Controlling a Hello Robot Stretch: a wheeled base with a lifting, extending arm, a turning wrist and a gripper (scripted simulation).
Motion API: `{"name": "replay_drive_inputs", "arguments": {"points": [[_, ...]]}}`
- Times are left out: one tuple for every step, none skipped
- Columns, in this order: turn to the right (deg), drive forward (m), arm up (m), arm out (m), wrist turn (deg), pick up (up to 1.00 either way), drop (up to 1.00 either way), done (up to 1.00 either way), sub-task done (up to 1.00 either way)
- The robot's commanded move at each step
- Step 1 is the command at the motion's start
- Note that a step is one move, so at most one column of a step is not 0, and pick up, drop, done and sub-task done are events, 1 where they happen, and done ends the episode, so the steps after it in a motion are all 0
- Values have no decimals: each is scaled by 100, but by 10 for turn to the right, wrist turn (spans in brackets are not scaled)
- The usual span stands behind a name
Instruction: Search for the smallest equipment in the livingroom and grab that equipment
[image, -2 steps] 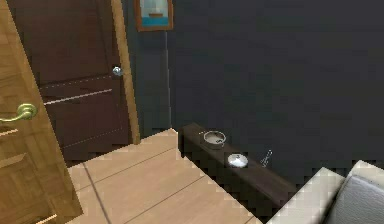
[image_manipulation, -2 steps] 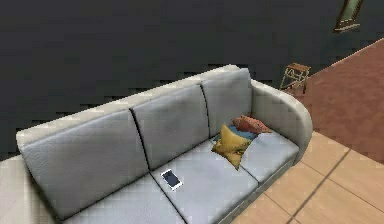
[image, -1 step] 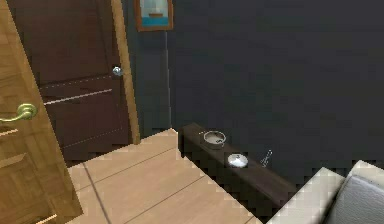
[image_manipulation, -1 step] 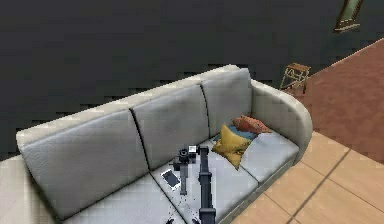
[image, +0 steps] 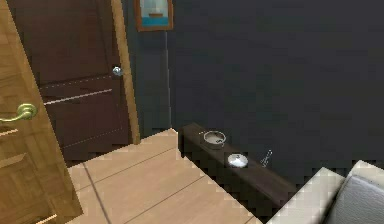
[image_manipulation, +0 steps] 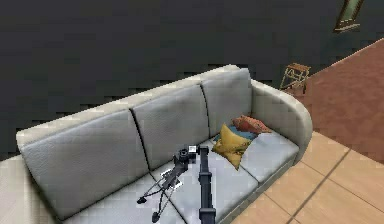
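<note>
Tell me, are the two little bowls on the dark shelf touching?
Apart. The forward view shows bare dark shelf top between the farther bowl and the nearer bowl.

text: none legible | brown-framed pale-blue wall picture (image: 153, 14): content too small to read | numbers, labels, signs: none legible

Dark square arm bar (image_manipulation: 204, 188), white black-marked squares (image_manipulation: 189, 154), thin dark jaws

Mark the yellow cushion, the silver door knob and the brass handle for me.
yellow cushion (image_manipulation: 232, 148): arm side view, its middle.
silver door knob (image: 117, 71): forward view, its round face.
brass handle (image: 18, 114): forward view, its lever.
</note>
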Motion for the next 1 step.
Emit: {"name": "replay_drive_inputs", "arguments": {"points": [[0,0,0,0,450,0,0,0,0]]}}
